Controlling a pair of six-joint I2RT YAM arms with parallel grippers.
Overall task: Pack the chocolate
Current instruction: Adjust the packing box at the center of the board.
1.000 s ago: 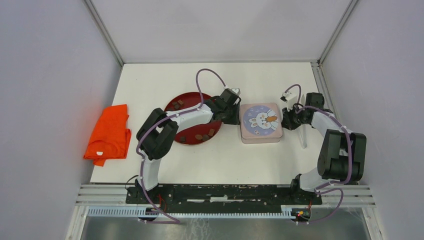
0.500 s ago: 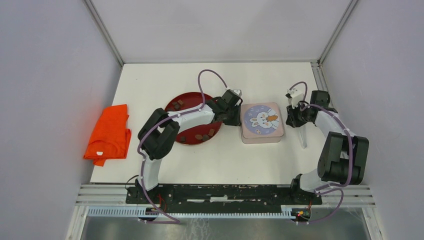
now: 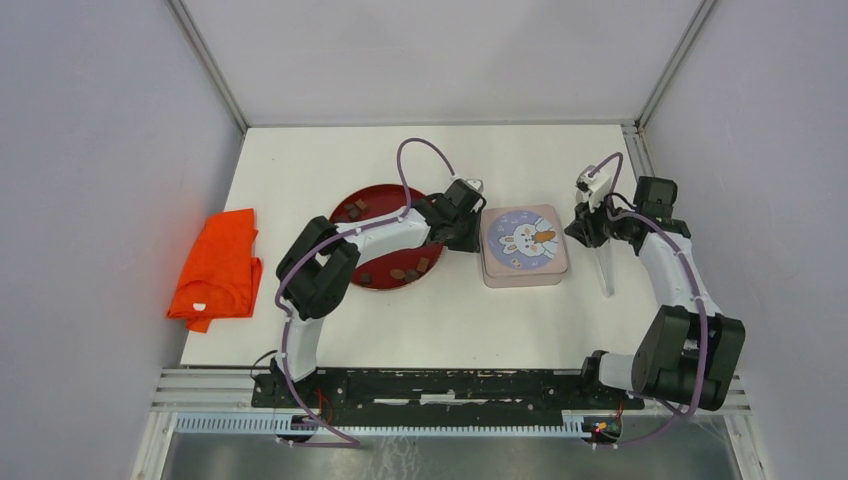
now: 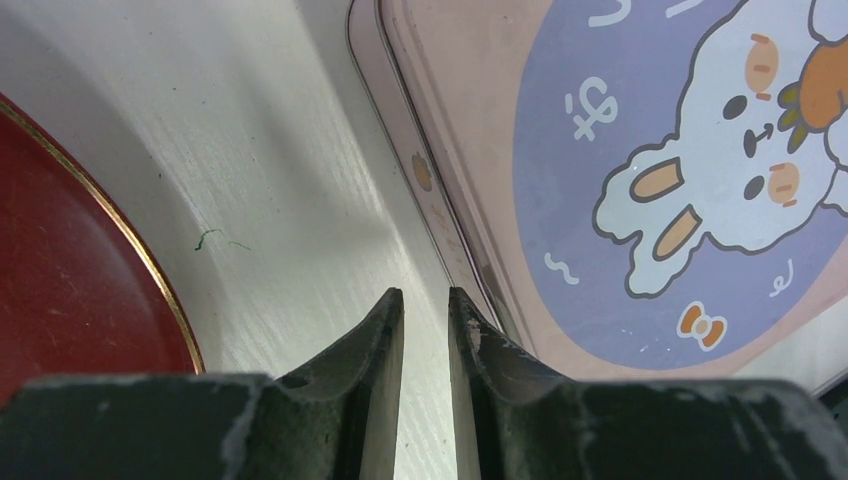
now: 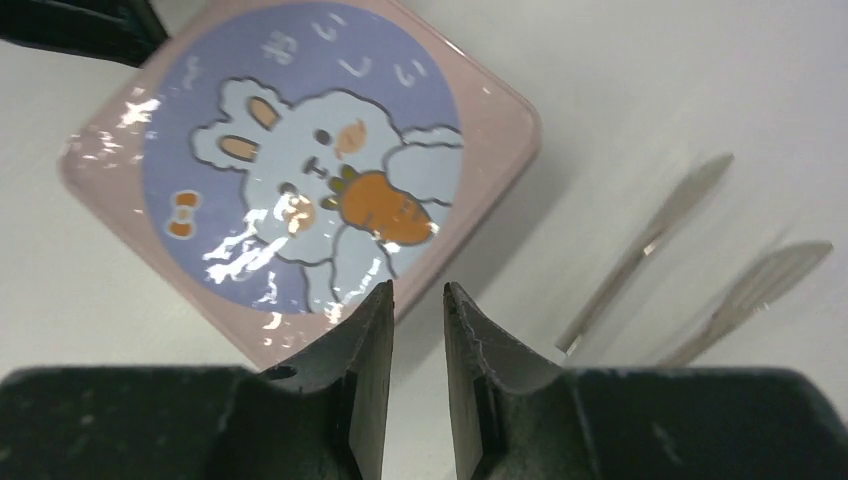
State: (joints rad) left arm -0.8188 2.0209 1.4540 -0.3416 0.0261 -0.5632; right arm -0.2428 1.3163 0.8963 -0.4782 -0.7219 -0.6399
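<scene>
Left tool (image 4: 425,295) sits low over the white worktop (image 3: 450,320), its two dark fingers drawn close with only a thin slit between them and nothing in it. Just to its right is the closed pale pink square box (image 4: 700,150) with a blue round picture of a white rabbit and an orange carrot on its lid. The right-hand finger is by the box's edge, but I cannot tell whether they touch. Just to this tool's left lies the round dark-red plate (image 4: 60,250) with a gold rim.

From above, small dark and light brown chocolate pieces (image 3: 409,270) lie scattered on that plate, behind and beside the left tool, partly under its arm.

Right tool (image 5: 417,288) hangs beyond the box's far side, likewise narrowly parted and empty, with the box's corner just ahead of its tips. A slim silvery utensil (image 5: 650,235) lies on the worktop near its right. An orange folded cloth (image 3: 217,263) lies well apart, far left of both tools.
</scene>
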